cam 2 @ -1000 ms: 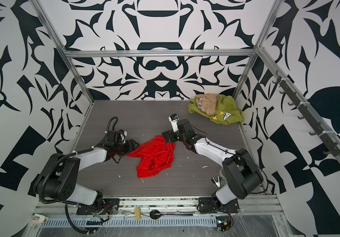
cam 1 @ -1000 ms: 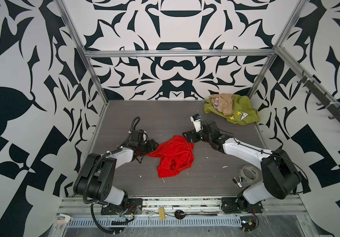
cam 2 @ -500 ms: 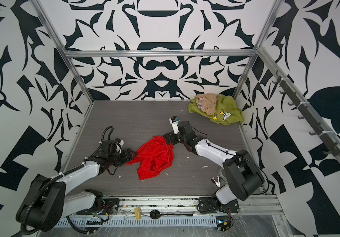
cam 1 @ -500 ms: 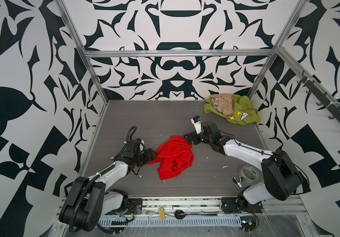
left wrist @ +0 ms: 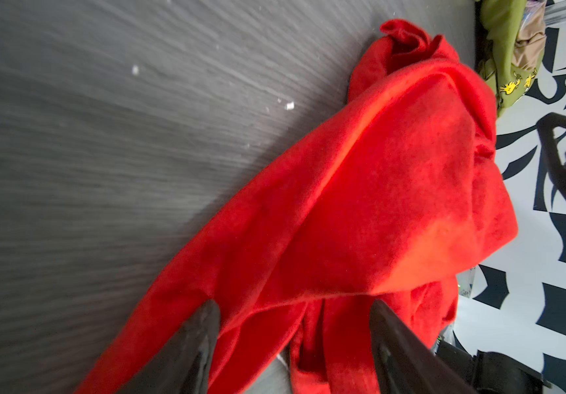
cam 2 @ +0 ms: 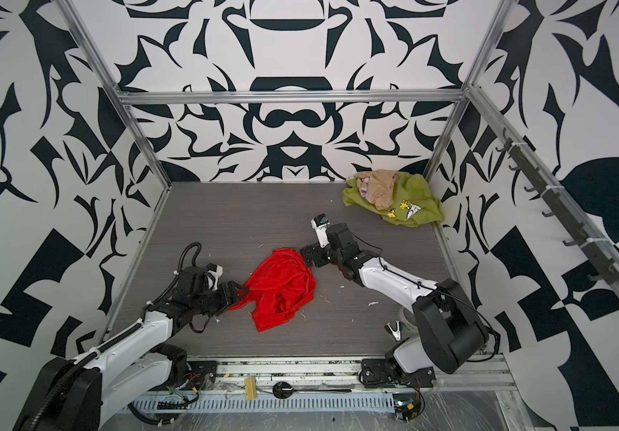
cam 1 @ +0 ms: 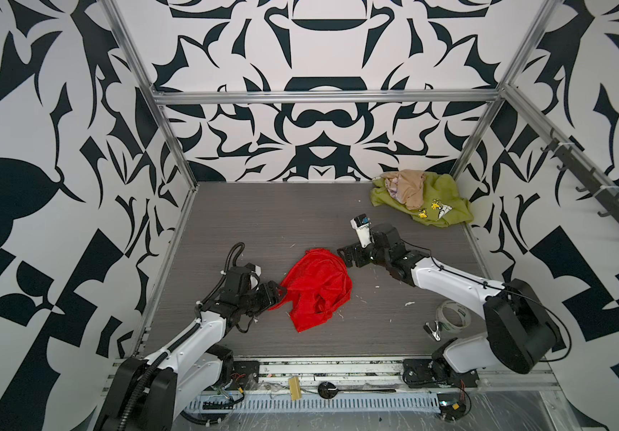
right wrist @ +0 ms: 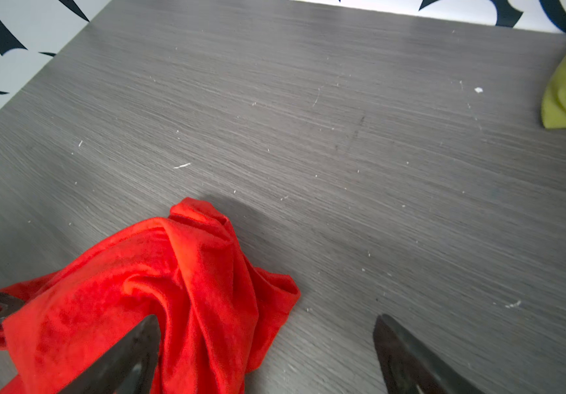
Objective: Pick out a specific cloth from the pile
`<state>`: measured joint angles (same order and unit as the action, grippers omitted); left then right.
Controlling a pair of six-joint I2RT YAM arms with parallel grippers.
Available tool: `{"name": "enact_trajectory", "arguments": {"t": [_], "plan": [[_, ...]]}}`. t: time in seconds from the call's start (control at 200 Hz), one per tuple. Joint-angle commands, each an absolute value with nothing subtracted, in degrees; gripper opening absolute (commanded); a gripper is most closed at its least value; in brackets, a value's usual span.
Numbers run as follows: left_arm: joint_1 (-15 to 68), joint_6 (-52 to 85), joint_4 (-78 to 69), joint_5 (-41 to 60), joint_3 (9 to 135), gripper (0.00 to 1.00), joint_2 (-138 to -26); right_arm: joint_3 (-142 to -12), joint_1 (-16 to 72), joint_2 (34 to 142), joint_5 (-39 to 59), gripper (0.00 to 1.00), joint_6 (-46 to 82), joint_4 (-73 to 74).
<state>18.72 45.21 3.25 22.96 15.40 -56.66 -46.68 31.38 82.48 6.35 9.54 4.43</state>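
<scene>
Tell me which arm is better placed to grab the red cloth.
Left. The left gripper is open with a fold of the red cloth lying between its jaws. The right gripper, also open, mostly straddles bare table at the cloth's edge, so it likely needs repositioning.

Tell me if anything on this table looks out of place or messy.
A tape roll and a small black clip-like thing lie by the right arm's base; neither belongs with clothes-sorting. White scraps litter the table.

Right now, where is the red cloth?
In both top views the red cloth lies between the left pincer and right pincer, apart from the green shirt.
</scene>
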Motion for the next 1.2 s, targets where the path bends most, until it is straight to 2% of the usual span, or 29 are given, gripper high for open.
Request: {"name": "enact_trajectory", "arguments": {"t": [0.0, 0.235, 0.455, 0.53, 0.82, 1.01, 1.195], "plan": [[19.20, 46.00, 5.99, 26.19, 15.07, 0.73, -55.51, -47.39, 31.72, 80.51, 5.65, 0.99, 9.84, 5.25], [20.64, 45.39, 8.25, 28.14, 15.75, 0.73, -52.82, -47.66, 31.73, 80.52, 6.45, 0.99, 10.35, 5.17], [20.13, 39.98, 15.05, 17.28, 20.81, 0.76, -45.62, -45.33, 31.68, 78.10, 6.70, 0.99, 10.83, 4.88], [19.54, 38.80, 15.59, 13.88, 21.75, 0.80, -47.29, -44.58, 31.73, 77.33, 6.55, 0.99, 10.98, 4.77], [18.37, 35.24, 13.83, 11.92, 23.47, 0.82, -58.75, -42.98, 31.67, 74.36, 5.87, 0.99, 10.88, 4.05], [18.45, 35.58, 13.35, 17.06, 23.10, 0.83, -62.98, -42.70, 31.73, 74.20, 5.69, 0.99, 10.77, 4.04], [21.98, 39.75, 12.48, 21.25, 19.59, 0.82, -60.98, -42.70, 31.68, 74.40, 5.45, 0.99, 10.36, 4.11]]}}
